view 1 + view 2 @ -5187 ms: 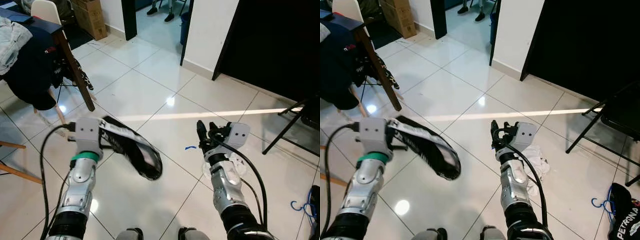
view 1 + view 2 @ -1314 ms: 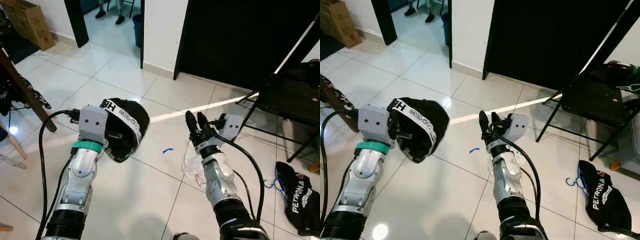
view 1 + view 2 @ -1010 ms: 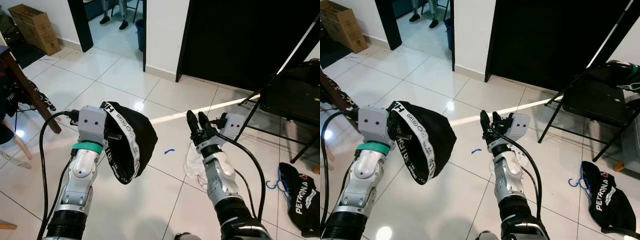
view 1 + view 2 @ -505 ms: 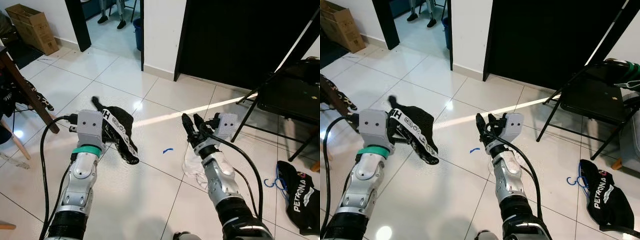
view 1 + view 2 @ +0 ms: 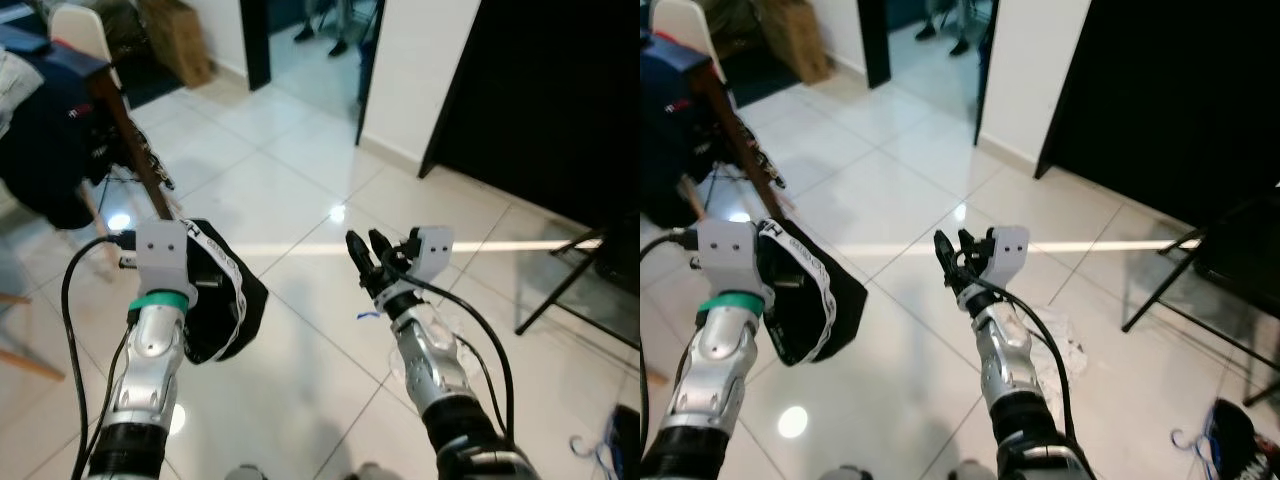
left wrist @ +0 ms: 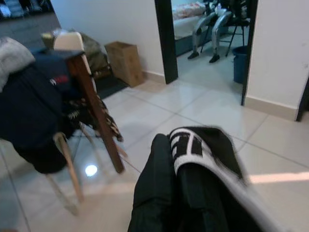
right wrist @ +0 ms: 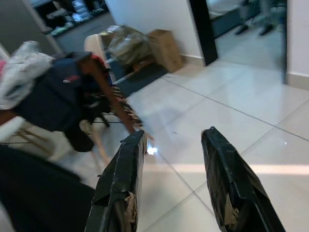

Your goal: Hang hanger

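Hanging is not done yet: the left gripper [image 5: 205,283] is closed on a black garment [image 5: 225,310] that droops below it, while the right gripper [image 7: 176,181] is empty, fingers apart.

Left arm: silver, raised forward with its forearm roughly horizontal, level with the right arm.
Left gripper [image 5: 205,283]: fingers hidden in folds of black cloth; their spread could not be told.
Right arm: silver, bent at the elbow, forearm angled up.
Right gripper [image 5: 366,252]: two long black fingers [image 7: 229,186] parted, holding nothing.
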### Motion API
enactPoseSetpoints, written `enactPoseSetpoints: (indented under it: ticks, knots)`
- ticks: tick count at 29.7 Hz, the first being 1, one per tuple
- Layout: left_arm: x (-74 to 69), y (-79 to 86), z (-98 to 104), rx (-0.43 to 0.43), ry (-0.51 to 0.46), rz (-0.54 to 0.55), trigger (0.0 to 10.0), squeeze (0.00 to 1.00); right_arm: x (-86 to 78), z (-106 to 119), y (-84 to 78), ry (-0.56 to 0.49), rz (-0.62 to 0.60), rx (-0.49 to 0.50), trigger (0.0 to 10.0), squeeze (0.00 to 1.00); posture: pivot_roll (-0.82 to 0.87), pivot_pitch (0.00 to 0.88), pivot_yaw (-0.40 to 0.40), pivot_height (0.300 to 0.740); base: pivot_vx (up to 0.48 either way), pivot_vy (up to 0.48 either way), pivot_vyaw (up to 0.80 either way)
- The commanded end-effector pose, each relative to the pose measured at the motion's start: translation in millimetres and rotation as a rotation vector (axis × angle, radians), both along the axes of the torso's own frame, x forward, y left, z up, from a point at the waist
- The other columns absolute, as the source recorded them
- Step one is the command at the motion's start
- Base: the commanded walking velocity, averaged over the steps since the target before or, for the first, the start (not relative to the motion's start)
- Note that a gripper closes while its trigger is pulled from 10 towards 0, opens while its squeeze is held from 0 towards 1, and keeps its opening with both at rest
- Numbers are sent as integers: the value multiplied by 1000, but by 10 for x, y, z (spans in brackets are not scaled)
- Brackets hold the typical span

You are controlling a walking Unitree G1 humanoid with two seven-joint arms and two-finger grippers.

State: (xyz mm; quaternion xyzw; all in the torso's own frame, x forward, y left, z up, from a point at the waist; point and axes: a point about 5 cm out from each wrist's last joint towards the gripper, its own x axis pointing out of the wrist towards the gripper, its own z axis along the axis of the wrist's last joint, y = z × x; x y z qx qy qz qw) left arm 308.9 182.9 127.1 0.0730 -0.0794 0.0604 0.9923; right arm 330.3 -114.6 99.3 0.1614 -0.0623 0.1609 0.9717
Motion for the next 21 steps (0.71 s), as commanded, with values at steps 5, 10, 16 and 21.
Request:
enactPoseSetpoints:
  ticks: [5,10,16,21]
  knots:
    - [-8,-32,0,-2,-1,-14,10000,0,-13,-16,-51,5,-22,15,10000,0,43,63,0,740,0,0,0]
    - [-16,-25,-5,-2,-1,-15,10000,0,-14,-13,-55,1,-20,12,10000,0,42,60,-1,740,0,0,0]
    - [-11,-27,-18,-2,11,-10,10000,0,-13,-12,-55,4,-16,13,10000,0,43,52,-7,740,0,0,0]
    - [-8,-41,-13,8,10,-12,10000,0,-9,-14,-41,9,-7,10,10000,0,46,46,-12,740,0,0,0]
